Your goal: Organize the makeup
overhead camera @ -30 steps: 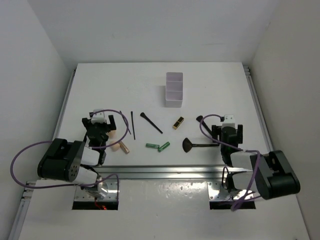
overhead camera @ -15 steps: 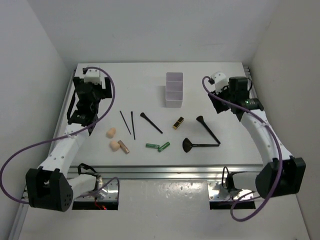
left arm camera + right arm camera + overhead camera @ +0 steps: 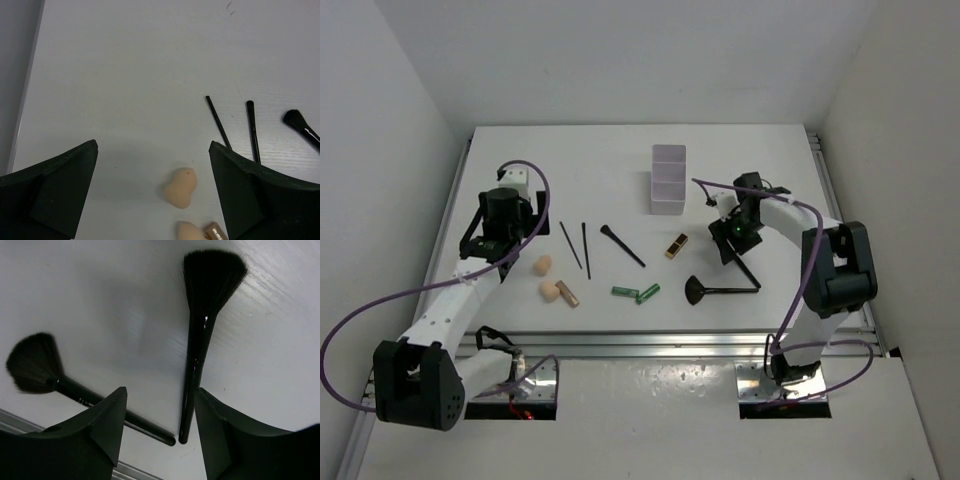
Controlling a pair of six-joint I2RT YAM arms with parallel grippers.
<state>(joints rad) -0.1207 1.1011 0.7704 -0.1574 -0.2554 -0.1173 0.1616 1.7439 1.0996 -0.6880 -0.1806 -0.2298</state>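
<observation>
The makeup lies across the table's middle: two beige sponges (image 3: 543, 265) (image 3: 551, 291), a tan-gold tube (image 3: 568, 296), two black sticks (image 3: 570, 245), a slim brush (image 3: 622, 246), a black-gold lipstick (image 3: 676, 246), two green tubes (image 3: 624, 292) and two larger black brushes (image 3: 745, 270) whose handle ends meet. My left gripper (image 3: 500, 235) is open above the table left of the sponges; the sponge (image 3: 181, 187) shows between its fingers (image 3: 55, 195). My right gripper (image 3: 735, 235) is open over the brushes; one brush handle (image 3: 192, 375) lies between its fingers (image 3: 235, 440), close to the right one.
A white three-compartment box (image 3: 668, 180) stands at the back centre. Metal rails run along the table's left and right edges and along its near edge (image 3: 650, 345). The second brush (image 3: 32, 362) lies to the left in the right wrist view.
Both arms rose from folded poses and swept out to the back corners. The left gripper then moved back toward the sponges, the right inward over the brushes. No item has moved.
</observation>
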